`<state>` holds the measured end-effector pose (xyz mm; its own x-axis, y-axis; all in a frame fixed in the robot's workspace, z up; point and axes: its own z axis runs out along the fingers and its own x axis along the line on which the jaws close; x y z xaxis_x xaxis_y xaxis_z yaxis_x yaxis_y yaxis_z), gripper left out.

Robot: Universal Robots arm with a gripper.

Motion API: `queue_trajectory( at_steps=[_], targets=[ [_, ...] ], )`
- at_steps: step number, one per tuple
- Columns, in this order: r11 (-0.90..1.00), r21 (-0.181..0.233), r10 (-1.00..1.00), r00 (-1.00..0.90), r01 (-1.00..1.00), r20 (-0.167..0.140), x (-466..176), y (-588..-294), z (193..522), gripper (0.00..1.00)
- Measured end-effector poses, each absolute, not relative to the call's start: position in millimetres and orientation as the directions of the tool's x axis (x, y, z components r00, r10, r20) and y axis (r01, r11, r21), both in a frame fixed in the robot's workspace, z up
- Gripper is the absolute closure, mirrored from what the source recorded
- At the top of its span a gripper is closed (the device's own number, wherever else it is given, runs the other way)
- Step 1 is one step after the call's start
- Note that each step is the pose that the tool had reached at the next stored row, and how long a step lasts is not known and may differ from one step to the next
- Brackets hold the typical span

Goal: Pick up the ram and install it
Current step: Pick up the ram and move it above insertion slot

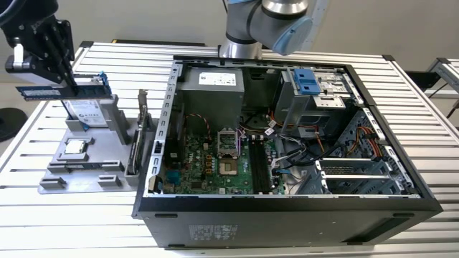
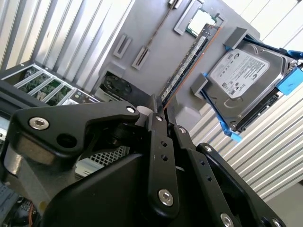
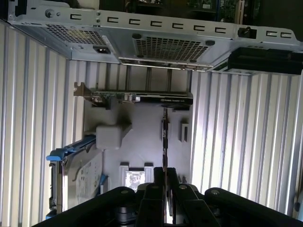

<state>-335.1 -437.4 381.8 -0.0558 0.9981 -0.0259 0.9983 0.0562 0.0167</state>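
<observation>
Pincer point(image 2: 158, 106): fingers closed near the middle of the ram point(image 2: 187, 64). Both wrist views show the stick edge-on, running straight out from the fingertips.

Ram position, exterior view: long side level, over the grey tray point(image 1: 86, 172). It sits above the hard drive point(image 1: 86, 113), on the side of the tray away from the computer case point(image 1: 287, 220). Cannot tell whether its lower edge is clear of the tray.

Tray contents, outward from the pincer:
- hard drive in a blue frame, propped at a tilt
- processor chip point(image 1: 75, 148), flat in a square recess
- upright card with a metal bracket point(image 1: 140, 134), standing on edge along the tray side nearest the case

Tray to case: the tray edge lies just beside the case wall, with the card between them. That gap is tight.

Case: lying on its side with the open face up and a dark rim all round. Inside:
- green main board point(image 1: 208, 166) against the wall nearest the tray
- long dark memory slots point(image 1: 258, 166) near the board's middle
- grey power supply box point(image 1: 212, 94) at the far end
- drive cage with blue latches point(image 1: 308, 80) in the far corner
- loose cables across the half away from the tray

Open room: bare slatted worktop point(image 1: 72, 226) in front of the case and on the tray's side away from it.
</observation>
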Motion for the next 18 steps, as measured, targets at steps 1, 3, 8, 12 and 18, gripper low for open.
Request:
queue_trajectory(
  at_steps=[1, 3, 8, 12, 18],
  targets=[
    [0.056, 0.017, 0.998, -0.056, 0.998, -0.026, -334, -437, 382, 1.00],
    [0.056, 0.017, 0.998, -0.056, 0.998, -0.026, -331, -437, 382, 1.00],
    [0.056, 0.017, 0.998, -0.056, 0.998, -0.026, -325, -437, 382, 1.00],
    [0.056, 0.017, 0.998, -0.056, 0.998, -0.026, -320, -437, 382, 1.00],
    [0.056, 0.017, 0.998, -0.056, 0.998, -0.026, -311, -437, 382, 1.00]
  ],
)
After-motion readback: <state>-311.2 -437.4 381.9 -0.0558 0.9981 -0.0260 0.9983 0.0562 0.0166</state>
